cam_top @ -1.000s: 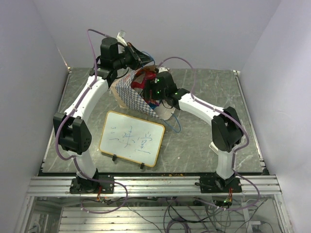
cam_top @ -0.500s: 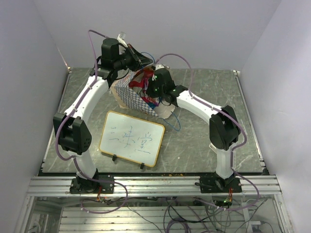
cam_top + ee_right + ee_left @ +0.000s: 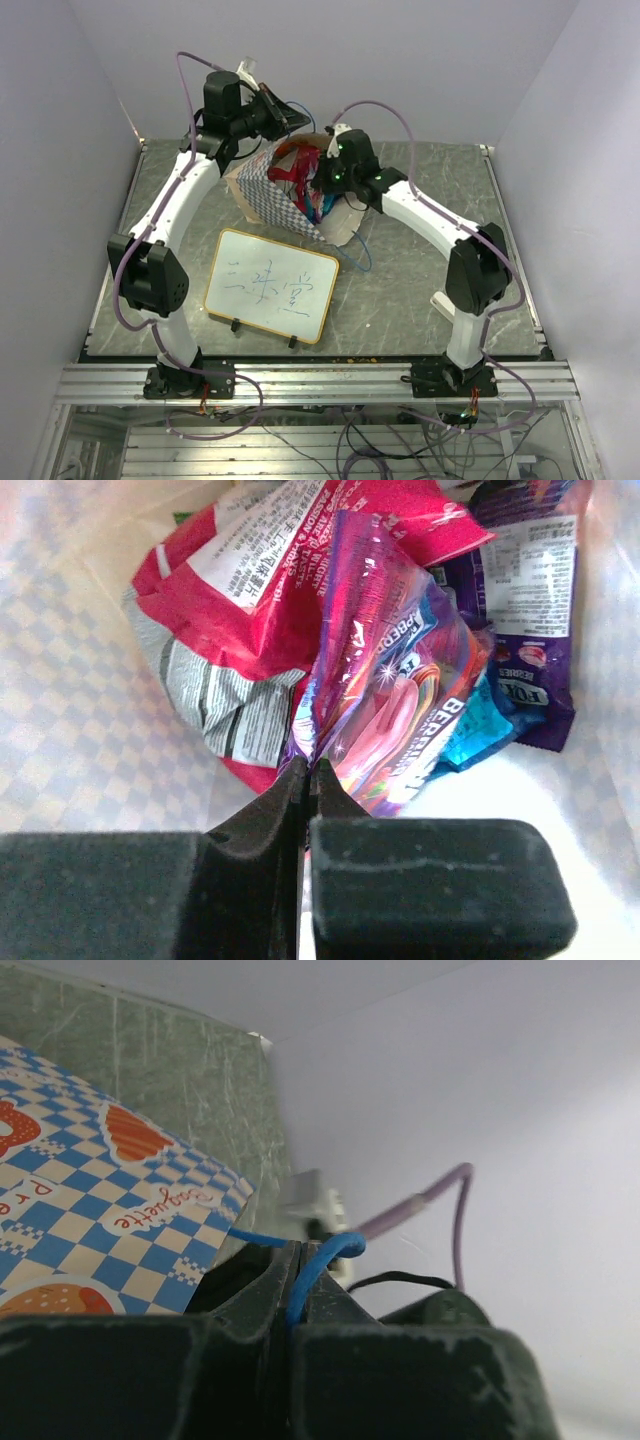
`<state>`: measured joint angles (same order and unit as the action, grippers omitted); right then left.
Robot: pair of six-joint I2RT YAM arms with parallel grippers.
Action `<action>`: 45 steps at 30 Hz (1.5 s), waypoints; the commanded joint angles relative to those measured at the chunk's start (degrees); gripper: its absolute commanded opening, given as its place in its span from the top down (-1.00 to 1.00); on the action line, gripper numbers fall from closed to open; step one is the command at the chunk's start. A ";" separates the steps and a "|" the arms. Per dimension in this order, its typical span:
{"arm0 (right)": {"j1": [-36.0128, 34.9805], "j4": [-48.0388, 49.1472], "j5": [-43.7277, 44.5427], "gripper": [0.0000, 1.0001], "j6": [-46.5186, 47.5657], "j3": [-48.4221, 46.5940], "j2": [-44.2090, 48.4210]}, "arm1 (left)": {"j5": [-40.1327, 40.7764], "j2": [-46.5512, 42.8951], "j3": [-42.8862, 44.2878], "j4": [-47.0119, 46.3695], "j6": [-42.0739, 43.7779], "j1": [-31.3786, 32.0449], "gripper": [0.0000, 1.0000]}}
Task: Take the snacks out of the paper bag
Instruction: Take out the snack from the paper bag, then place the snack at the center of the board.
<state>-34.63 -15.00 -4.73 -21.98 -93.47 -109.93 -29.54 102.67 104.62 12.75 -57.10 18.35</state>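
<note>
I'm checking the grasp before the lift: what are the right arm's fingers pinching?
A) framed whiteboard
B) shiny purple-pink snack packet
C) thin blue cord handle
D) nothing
B: the right wrist view shows the right arm's fingers shut on a fold of the shiny purple-pink snack packet inside the tan paper bag.

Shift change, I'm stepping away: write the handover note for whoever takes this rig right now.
Left gripper: shut on the blue cord handle of the paper bag.
Right gripper: inside the bag, shut on the edge of the shiny purple-pink packet.
Also in the bag: red packet, dark purple packet.
Done: no snack lies out on the table yet.
Left: lift the pinched packet out, set it down, then fetch the others.
</note>
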 commanded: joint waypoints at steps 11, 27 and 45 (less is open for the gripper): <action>2.97 2.54 -8.79 1.00 -1.17 7.55 20.77 | -2.22 3.24 1.46 1.71 -2.06 -1.50 0.86; 5.09 -21.81 25.59 1.00 7.94 7.05 42.26 | -3.66 2.04 0.97 0.23 -3.20 -1.74 0.86; 23.55 -34.71 32.67 1.00 6.11 20.74 30.51 | 4.84 1.22 7.71 15.51 8.53 1.10 0.87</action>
<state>-12.67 -50.52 28.91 -16.80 -73.93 -77.45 -27.53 105.86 107.61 21.23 -53.52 17.39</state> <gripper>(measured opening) 0.009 0.075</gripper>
